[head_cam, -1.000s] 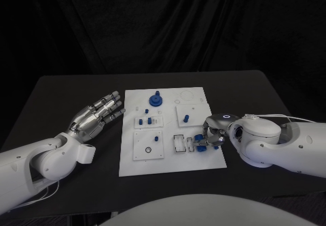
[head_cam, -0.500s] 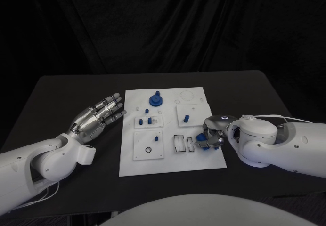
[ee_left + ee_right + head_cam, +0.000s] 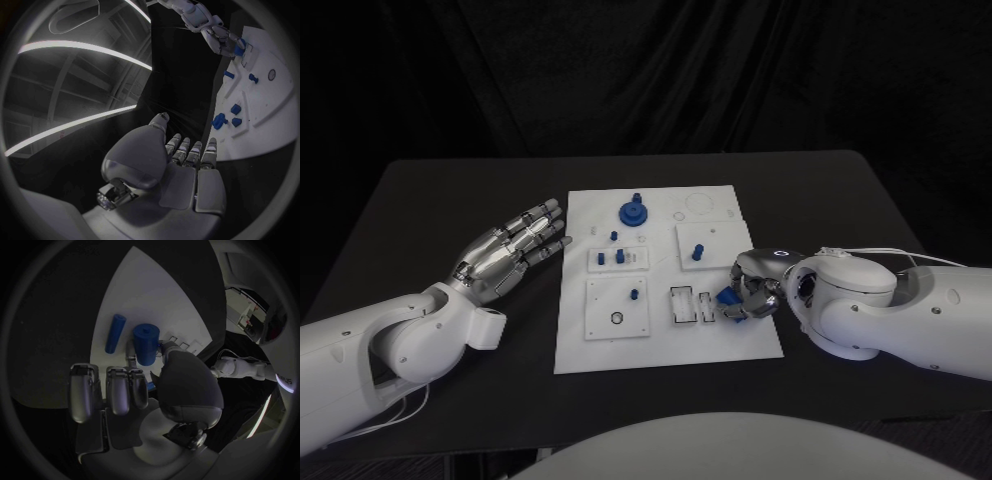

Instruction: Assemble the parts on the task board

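Lay flat in the middle of the black table (image 3: 430, 200): the white rectangular task board (image 3: 661, 350), carrying several small blue parts. Stood near its far edge: a blue round gear-like part (image 3: 632, 212) with a short post on top. Sat below that, in a small raised white block: a cluster of small blue pegs (image 3: 609, 258). Showed on the neighbouring white block to the right: one small blue peg (image 3: 697, 248); and on the lower left block, another blue peg (image 3: 633, 295) above a dark ring (image 3: 616, 320).

Came in over the board's right edge, near the slotted holder (image 3: 681, 305): the silver right hand (image 3: 750, 292), fingers curled down and closed around a stubby blue cylinder (image 3: 145, 343). Seen from the right wrist: that cylinder pinched between thumb and fingers (image 3: 119, 390), held close above the white surface, with a thinner blue rod (image 3: 114, 333) lying on the board just beside it. Could not tell whether the cylinder touched the board.

Hovered over the bare table just left of the board: the silver left hand (image 3: 511, 248), palm down, fingers stretched out and slightly spread, gripping nothing.
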Motion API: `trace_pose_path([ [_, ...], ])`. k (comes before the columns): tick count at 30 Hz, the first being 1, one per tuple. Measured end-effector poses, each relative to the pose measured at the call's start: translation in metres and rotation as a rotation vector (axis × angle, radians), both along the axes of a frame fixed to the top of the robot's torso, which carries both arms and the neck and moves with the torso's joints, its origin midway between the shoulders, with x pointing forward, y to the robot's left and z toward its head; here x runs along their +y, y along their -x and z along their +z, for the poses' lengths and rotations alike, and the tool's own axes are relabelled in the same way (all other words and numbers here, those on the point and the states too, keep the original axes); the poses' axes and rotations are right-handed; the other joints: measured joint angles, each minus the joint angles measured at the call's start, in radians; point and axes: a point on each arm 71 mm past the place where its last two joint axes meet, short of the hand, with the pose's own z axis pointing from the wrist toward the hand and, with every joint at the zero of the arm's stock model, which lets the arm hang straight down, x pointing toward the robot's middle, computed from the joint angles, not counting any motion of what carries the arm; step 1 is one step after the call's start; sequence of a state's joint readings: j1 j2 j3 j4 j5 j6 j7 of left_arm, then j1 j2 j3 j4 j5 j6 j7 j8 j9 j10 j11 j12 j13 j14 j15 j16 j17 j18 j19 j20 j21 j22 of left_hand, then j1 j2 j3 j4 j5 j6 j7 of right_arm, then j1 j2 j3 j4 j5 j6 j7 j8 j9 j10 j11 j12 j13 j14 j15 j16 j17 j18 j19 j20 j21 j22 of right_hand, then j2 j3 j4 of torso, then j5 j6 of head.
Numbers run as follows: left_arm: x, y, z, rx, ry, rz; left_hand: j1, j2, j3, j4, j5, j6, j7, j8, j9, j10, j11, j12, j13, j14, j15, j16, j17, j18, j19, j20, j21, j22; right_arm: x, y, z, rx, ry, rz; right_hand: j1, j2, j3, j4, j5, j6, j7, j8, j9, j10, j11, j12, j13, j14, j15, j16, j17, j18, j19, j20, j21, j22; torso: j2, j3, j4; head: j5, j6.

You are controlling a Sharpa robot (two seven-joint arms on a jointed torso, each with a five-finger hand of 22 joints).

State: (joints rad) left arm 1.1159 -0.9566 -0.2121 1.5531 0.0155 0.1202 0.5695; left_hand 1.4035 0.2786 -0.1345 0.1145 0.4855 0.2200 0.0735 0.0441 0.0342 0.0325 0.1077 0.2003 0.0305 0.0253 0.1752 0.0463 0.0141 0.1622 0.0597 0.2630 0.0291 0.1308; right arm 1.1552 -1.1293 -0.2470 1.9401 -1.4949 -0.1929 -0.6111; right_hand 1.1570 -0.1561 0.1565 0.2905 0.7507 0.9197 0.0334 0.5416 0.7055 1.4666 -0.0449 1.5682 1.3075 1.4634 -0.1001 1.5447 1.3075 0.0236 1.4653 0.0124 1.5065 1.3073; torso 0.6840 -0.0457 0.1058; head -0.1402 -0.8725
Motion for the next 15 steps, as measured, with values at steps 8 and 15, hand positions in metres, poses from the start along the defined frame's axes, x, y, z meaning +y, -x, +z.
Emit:
trace_pose_path([
  [8, 0.0, 0.001, 0.0, 0.002, 0.0, -0.001, 0.0, 0.0, 0.0, 0.0, 0.0, 0.0, 0.0, 0.0, 0.0, 0.0, 0.0, 0.0, 0.0, 0.004, 0.004, 0.004, 0.0, 0.0, 0.0, 0.0, 0.0, 0.0, 0.007, 0.006, 0.021, -0.029, -0.198, -0.072, 0.005, -0.005, 0.0, 0.0, 0.036, 0.0, 0.0, 0.011, 0.005, 0.0, 0.0, 0.0, 0.0, 0.004, -0.004, -0.002, 0.0, 0.0, 0.004, -0.004, 0.0, 0.001, 0.0, -0.0006, -0.0001, 0.015, 0.0],
  [15, -0.002, 0.0, 0.0, 0.002, 0.001, -0.004, 0.0, 0.0, 0.002, 0.002, 0.0, 0.004, 0.004, 0.0, 0.0, 0.0, 0.0, 0.0, 0.0, 0.004, 0.004, 0.004, 0.0, 0.0, 0.0, 0.0, 0.0, 0.002, 0.025, 0.006, 0.037, -0.013, -0.361, -0.12, 0.005, -0.005, 0.005, 0.005, 0.036, 0.0, 0.0, 0.016, 0.005, 0.0, 0.0, 0.0, 0.0, 0.004, -0.004, -0.008, 0.0, 0.0, 0.0, -0.007, -0.004, 0.001, 0.0, -0.0012, 0.0021, 0.031, 0.0],
])
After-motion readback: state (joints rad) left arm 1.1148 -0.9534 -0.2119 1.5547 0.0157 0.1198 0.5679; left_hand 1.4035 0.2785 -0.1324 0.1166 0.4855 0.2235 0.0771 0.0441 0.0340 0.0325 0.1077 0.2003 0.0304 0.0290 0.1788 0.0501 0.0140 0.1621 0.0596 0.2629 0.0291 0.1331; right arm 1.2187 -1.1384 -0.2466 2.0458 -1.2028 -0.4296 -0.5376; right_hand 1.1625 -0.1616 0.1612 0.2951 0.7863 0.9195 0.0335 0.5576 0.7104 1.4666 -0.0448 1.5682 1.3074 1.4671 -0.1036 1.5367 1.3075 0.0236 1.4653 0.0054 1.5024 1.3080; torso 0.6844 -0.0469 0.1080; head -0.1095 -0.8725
